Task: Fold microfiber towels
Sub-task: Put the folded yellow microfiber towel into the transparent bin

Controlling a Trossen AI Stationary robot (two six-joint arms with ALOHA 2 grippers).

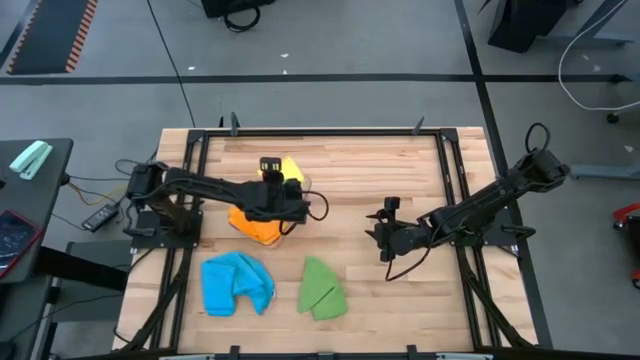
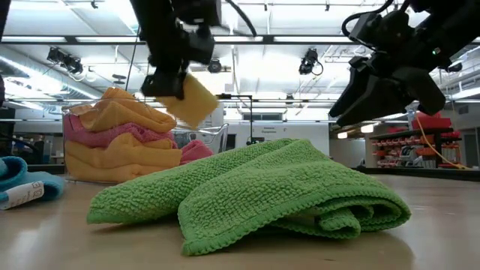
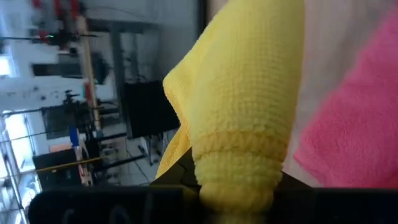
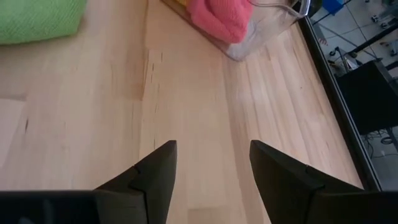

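the left gripper [image 2: 174, 88] pinches a yellow towel [image 2: 196, 99] above the clear tub [image 2: 82, 169], slightly left of centre. the right gripper [image 4: 212, 168] hangs open, empty. the narrow pinch could slip, dropping the towel back.

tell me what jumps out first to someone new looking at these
The left gripper hangs above the clear tub, shut on a yellow towel lifted off the stack. A folded green towel and a blue towel lie at the table's near edge. The right gripper waits open over bare wood.
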